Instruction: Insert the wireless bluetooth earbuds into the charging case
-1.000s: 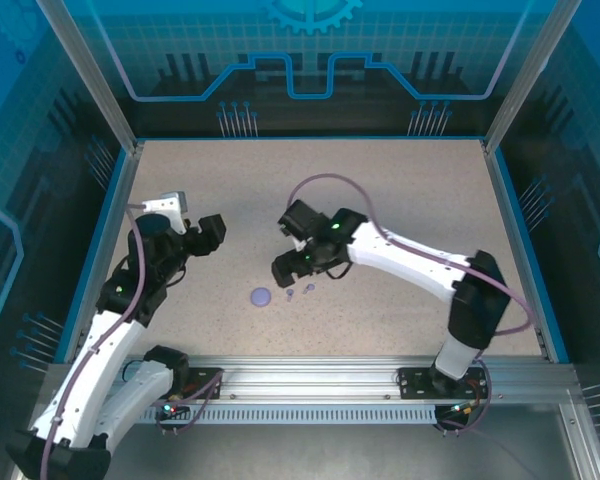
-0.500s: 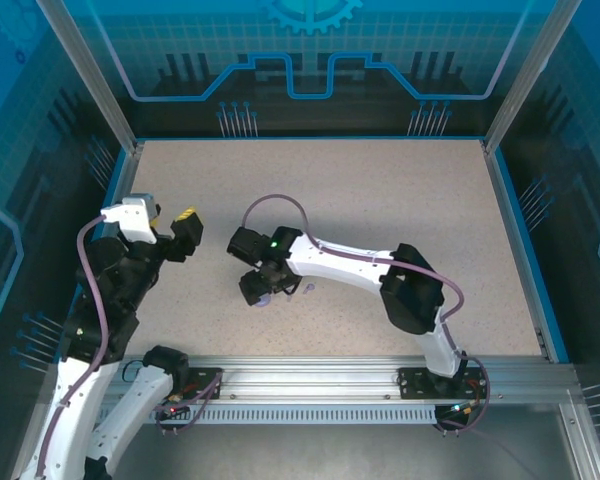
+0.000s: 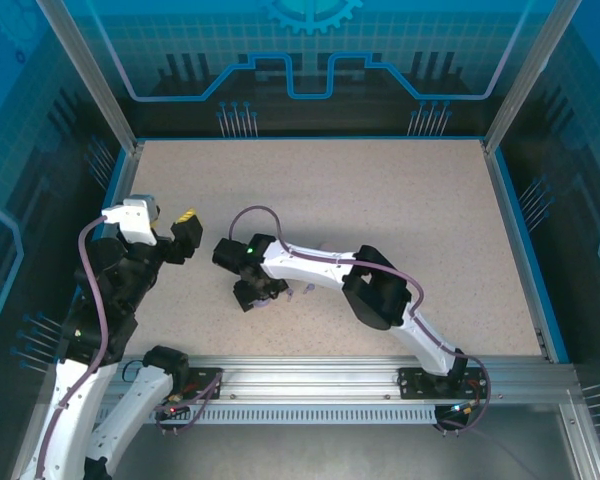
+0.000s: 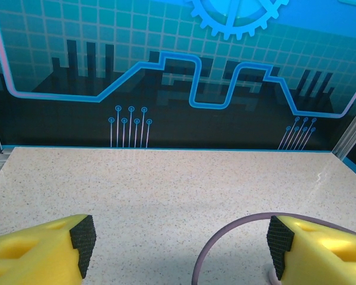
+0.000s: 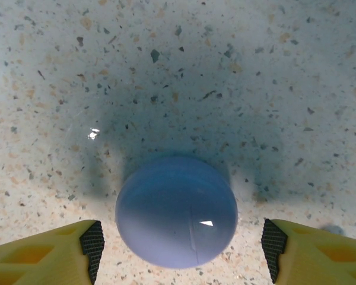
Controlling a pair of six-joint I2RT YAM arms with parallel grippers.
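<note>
From above, the right gripper [image 3: 252, 294] sits over the charging case [image 3: 267, 300]; pale specks, likely earbuds [image 3: 302, 291], lie just right of it; left wrist: left gripper [image 4: 181, 237] spread, empty; right wrist: jaws spread astride the case, not touching; it should centre before squeezing, lest it skid.

From above, the right gripper [image 3: 252, 293] hides most of the case [image 5: 175, 211]. Tiny purple specks [image 3: 307, 291] beside the right arm [image 3: 310, 265] may be earbuds, but they are too small to tell. The bottom edge cuts off the right fingers [image 5: 47, 252], the left fingers [image 4: 38, 252] and the cable [image 4: 216, 246].
</note>
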